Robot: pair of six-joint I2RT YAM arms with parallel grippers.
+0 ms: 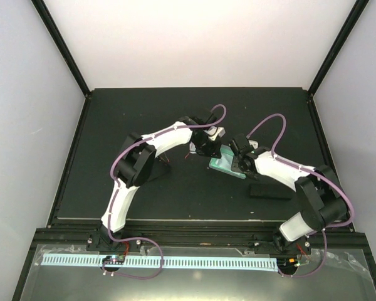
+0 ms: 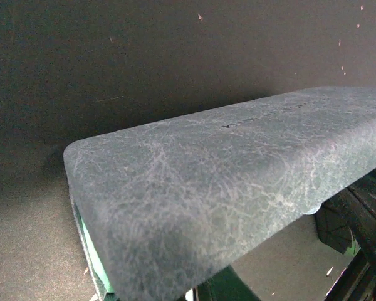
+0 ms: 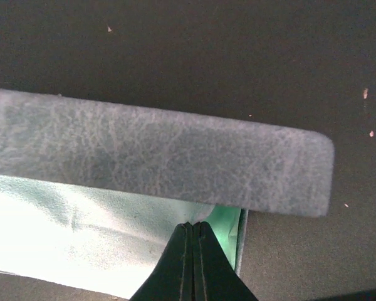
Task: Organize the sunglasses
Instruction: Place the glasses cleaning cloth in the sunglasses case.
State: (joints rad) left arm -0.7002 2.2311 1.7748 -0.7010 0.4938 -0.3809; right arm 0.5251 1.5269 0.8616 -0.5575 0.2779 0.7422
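Over the middle of the matte black table (image 1: 144, 113), an oblong pale blue-grey case with a crackled, leather-like skin (image 1: 227, 164) is met by both arms. The case is seen ajar: its lid is raised and a smooth mint-green lining (image 3: 81, 238) is exposed beneath it. The right gripper (image 3: 193, 229) is shown with its two black fingers pressed flat together, nothing between them, their tips just under the lid's long edge and over the lining. The left gripper (image 1: 208, 145) is placed at the case's far-left end. Its fingers are hidden in its own view, but it is taken to be closed; whether the lid is pinched cannot be told.

Just left of the case, under the left gripper, a thin red streak is glimpsed and judged to be the red wire-framed sunglasses (image 1: 189, 154). The black pair cannot be picked out with certainty. Right of the case, nearer the arm bases, an oblong black case (image 1: 271, 191) is laid flat.

The step in hand is judged to be the holding open of the case so that a pair can be laid inside. It is best done with the lid propped wide by one arm and the base pinned lightly, since the stiff, round-cornered shell is likely to snap shut or slide. Wire frames are thin and springy and are best taken at the bridge, not the lenses.
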